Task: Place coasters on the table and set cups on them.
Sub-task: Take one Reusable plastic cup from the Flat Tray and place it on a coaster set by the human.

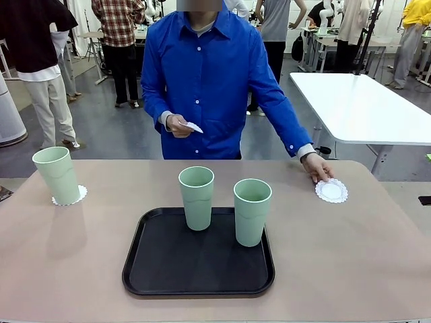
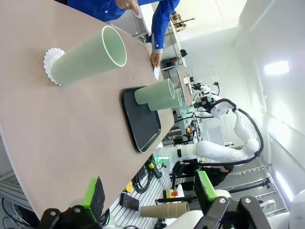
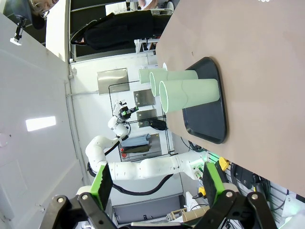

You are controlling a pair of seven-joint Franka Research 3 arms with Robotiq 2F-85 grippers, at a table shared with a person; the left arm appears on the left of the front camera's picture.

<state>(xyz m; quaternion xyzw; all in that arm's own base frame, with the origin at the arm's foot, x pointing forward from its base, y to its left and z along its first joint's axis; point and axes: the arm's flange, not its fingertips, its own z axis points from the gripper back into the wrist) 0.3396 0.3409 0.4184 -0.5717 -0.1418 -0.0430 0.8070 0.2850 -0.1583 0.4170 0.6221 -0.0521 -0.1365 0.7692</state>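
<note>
The beige-pink table (image 1: 350, 262) stretches out ahead, with a person in a blue shirt (image 1: 202, 74) at its far side. A black tray (image 1: 161, 269) sits at the table's 6 o'clock carrying two mint cups: the rear cup (image 1: 196, 197) and, at its 4 o'clock, the front cup (image 1: 252, 211). A third cup (image 1: 56, 175) stands at the table's 9 o'clock on a coaster (image 1: 79, 196). The left gripper (image 2: 149, 190) hangs with jaws apart and empty — the third cup lies well off at its 11 o'clock. The right gripper (image 3: 156, 182) is likewise spread and empty — the tray's cups lie well apart at its 12 o'clock. At the table's 3 o'clock one hand (image 1: 316, 168) touches a second coaster (image 1: 331, 191). The other hand (image 1: 176, 124) holds a third coaster (image 1: 192, 126) above the far edge.
</note>
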